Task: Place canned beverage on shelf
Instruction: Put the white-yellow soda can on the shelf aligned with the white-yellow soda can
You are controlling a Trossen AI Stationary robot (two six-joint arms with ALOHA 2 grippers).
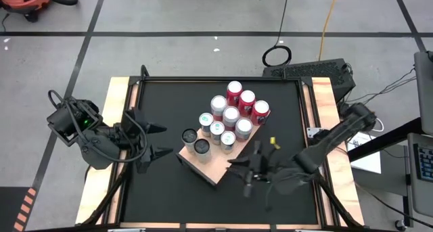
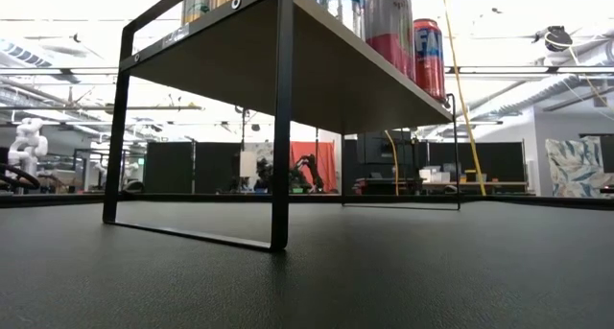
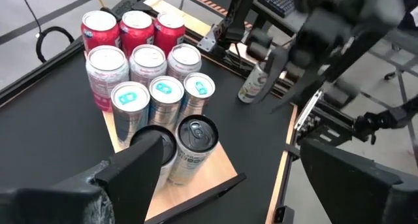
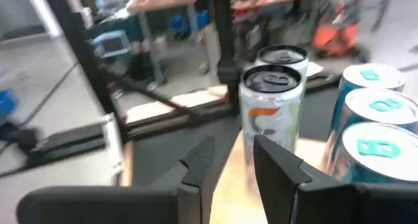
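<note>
The shelf (image 1: 215,166) is a tan wooden board on black metal legs (image 2: 281,128), standing mid-table. Several cans stand upright on it: three red ones (image 1: 247,100) at the far end, silver and teal-topped ones (image 1: 223,127) in the middle, and two black-topped ones (image 1: 196,141) at the near left end. My right gripper (image 1: 242,174) is open and empty. It is off the board's near right edge and points at the black-topped cans (image 4: 271,106). My left gripper (image 1: 157,141) is open and empty, left of the board. It faces the cans (image 3: 196,152).
The board (image 3: 222,168) has a bare patch at its near corner. A small pale, green-marked thing (image 3: 251,87) shows under my right arm near the table's right edge; I cannot tell what it is. The tan table rim (image 1: 325,103) runs along the right side.
</note>
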